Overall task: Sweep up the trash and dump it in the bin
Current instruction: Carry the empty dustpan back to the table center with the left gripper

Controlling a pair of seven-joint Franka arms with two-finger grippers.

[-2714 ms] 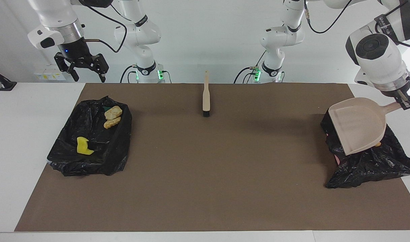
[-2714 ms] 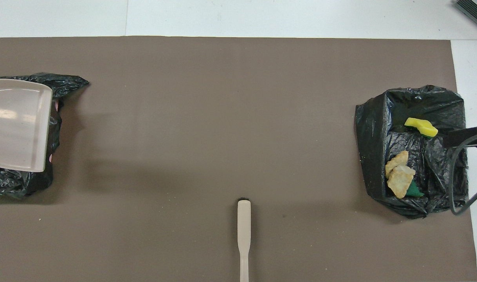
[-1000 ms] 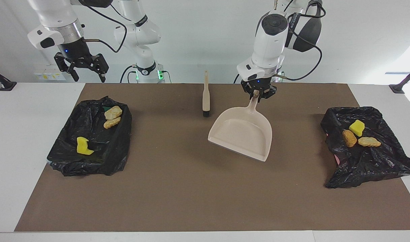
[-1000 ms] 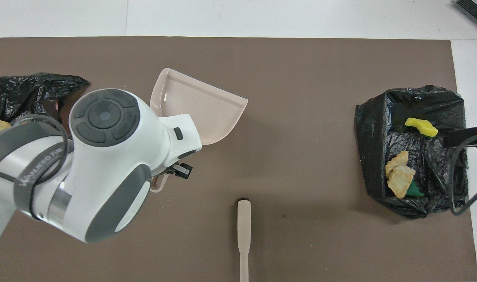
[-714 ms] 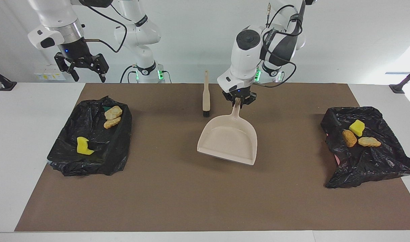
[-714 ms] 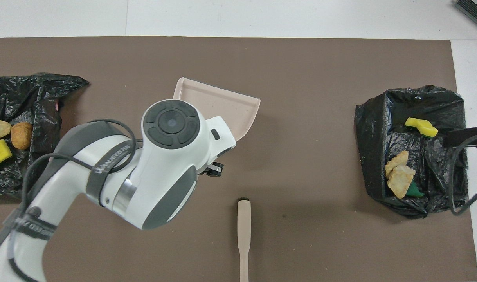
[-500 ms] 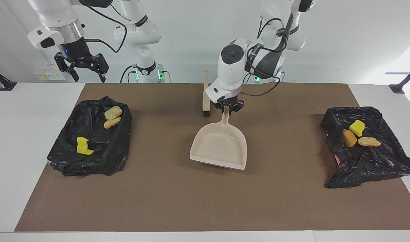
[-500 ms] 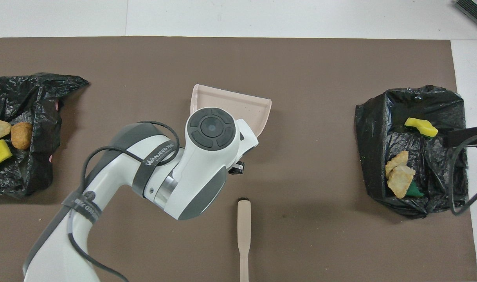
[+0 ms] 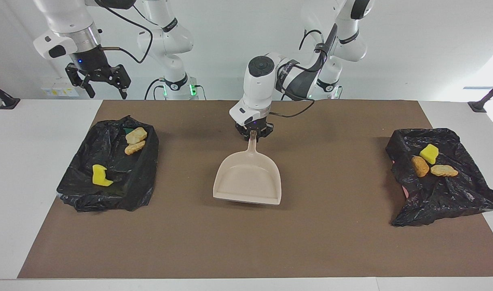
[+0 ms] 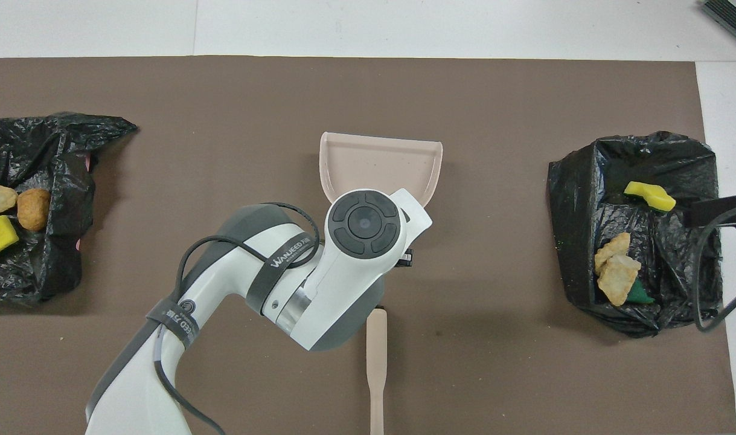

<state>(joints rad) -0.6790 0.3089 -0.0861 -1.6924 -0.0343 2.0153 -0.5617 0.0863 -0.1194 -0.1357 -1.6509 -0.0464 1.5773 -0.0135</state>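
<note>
Over the mat's middle, our left gripper (image 9: 253, 135) pinched the dustpan (image 9: 248, 181) by its handle, pan flat, probably for setting down. Trash (image 9: 429, 162) sat in both black bags (image 9: 452, 198). Our right gripper (image 9: 104, 85) waited, spread.

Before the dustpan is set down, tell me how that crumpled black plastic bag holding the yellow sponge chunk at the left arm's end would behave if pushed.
The crumpled black plastic bag would probably slide as one piece rather than buckle: its thin film lines a pink bin. It looks light, so its flared edge may drag along. The yellow sponge chunk and two tan crusty lumps lying on it would likely shift.
</note>
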